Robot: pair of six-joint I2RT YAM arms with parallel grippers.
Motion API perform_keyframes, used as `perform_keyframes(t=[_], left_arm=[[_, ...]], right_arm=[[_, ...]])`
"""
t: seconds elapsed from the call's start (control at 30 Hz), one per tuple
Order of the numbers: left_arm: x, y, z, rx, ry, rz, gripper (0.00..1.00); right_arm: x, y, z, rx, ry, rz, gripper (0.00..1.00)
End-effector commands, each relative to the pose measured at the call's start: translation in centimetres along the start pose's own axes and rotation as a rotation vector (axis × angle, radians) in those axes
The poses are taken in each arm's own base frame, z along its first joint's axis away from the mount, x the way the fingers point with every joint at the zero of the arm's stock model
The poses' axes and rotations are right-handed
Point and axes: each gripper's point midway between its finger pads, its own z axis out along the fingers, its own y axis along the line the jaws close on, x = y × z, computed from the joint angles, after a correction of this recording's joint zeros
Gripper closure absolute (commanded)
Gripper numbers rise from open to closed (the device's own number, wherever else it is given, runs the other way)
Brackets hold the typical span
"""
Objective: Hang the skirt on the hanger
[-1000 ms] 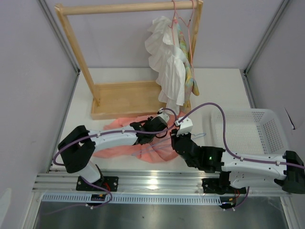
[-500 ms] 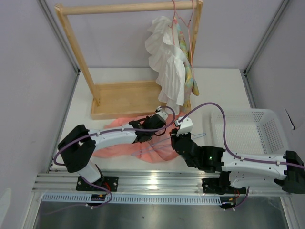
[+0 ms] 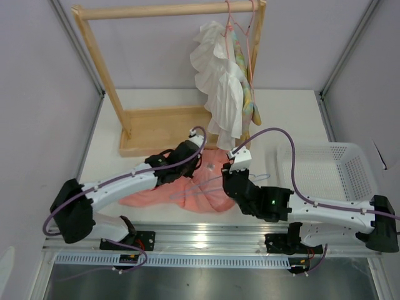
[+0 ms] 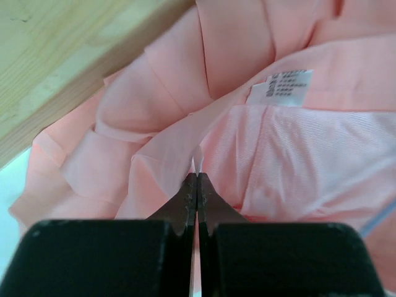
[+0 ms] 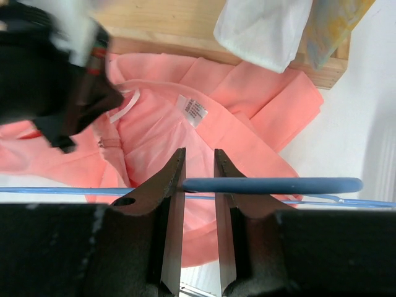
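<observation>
The salmon-pink pleated skirt [image 3: 187,187] lies crumpled on the table in front of the rack base. In the left wrist view its white label [image 4: 281,86] shows inside the waistband. My left gripper [image 3: 192,161] is shut on a thin fold of the skirt [image 4: 154,142], lifting it slightly; its jaws [image 4: 197,179] are pressed together. My right gripper [image 3: 230,172] hovers over the skirt's right side, its jaws [image 5: 199,151] closed on the light-blue wire hanger [image 5: 278,184]. The hanger's thin wire [image 3: 257,179] runs across above the skirt.
The wooden rack's base [image 3: 162,128] is just behind the skirt. On its rail hang a white ruffled garment [image 3: 219,87], a pastel garment [image 3: 250,103] and pink-red hangers [image 3: 240,25]. A white mesh basket [image 3: 331,172] stands at the right.
My left arm has risen a little, its gripper closing on the skirt. The right gripper has shifted slightly back with the hanger.
</observation>
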Motion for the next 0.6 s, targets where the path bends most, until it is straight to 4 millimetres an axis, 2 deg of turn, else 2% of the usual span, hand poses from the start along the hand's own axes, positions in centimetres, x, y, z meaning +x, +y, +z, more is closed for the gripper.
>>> perform_keyframes(t=[0.0,0.13,0.17,0.2,0.3,0.43,0.53,0.57], left_arm=[[-1.5,-0.7,-2.7,0.125,-0.079,-0.145,1.00],[-1.7,0.0,-4.5,0.171,-0.121,-0.251,1.00],[-1.1,0.5,-4.3,0.167,-0.113,-0.278,1.00],[-1.4,0.6,-5.0,0.191,-0.136,-0.315,1.00],[-0.1,1.5,-4.8,0.171,-0.109,-0.371,1.00],[1.4,2.6,-4.5,0.128,-0.074,-0.445,1.00],[2.0,3.6,-4.3,0.086,-0.069,-0.507,1.00],[2.0,4.0,-4.4,0.073,-0.078,-0.526,1.00]], right_arm=[[-2.8,-0.9,0.1,0.086,-0.049,0.063,1.00],[-3.6,-1.7,0.5,0.154,-0.056,0.074,1.00],[-3.1,-2.1,0.8,0.178,-0.041,0.069,1.00],[-3.7,-2.5,1.1,0.198,-0.045,0.086,1.00],[-3.6,-2.9,1.7,0.230,-0.026,0.096,1.00],[-4.9,-2.6,1.8,0.220,-0.044,0.131,1.00],[-5.1,-3.4,1.9,0.260,-0.039,0.145,1.00],[-5.8,-3.9,2.0,0.284,-0.049,0.158,1.00]])
